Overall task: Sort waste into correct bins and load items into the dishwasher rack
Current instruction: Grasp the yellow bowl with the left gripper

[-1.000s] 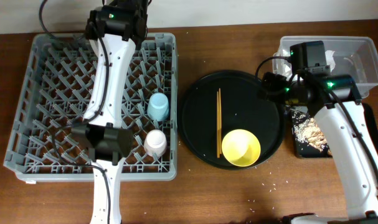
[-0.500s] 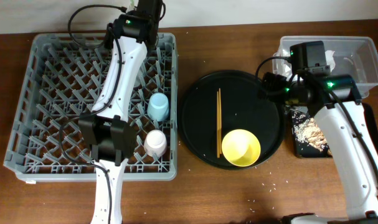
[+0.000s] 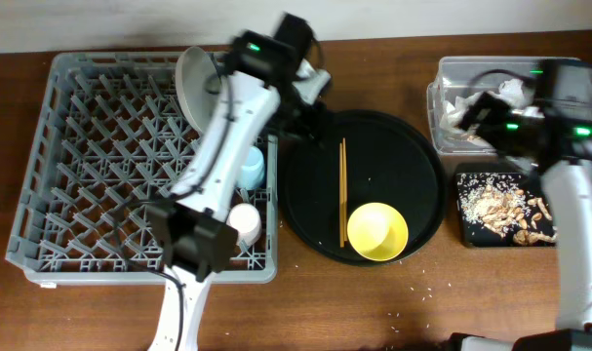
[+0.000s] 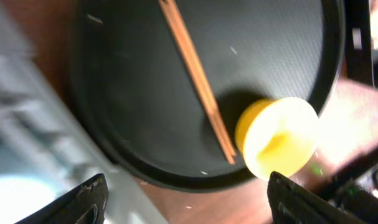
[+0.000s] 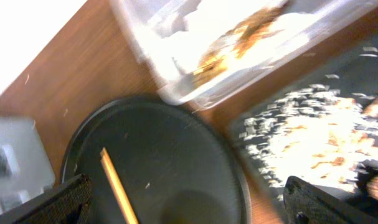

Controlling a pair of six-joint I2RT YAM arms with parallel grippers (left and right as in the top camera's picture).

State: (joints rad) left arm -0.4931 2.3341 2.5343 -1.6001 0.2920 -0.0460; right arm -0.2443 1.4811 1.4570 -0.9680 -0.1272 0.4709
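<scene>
Chopsticks (image 3: 342, 190), light, stiff and prone to roll, lie together on the round tray (image 3: 413, 156) beside the bowl (image 3: 376, 231), so we judge our wide, empty left jaws should pinch both at mid-length.

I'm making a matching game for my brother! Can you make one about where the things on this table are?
Things:
1. yellow bowl
2. light-blue cup
3. crumpled napkins
4. food scraps

Places:
A. in the clear tub
B. on the round black tray
C. in the shallow black rectangular tray
D. in the grey rack

Pairs: 1-B, 2-D, 3-A, 4-C
</scene>
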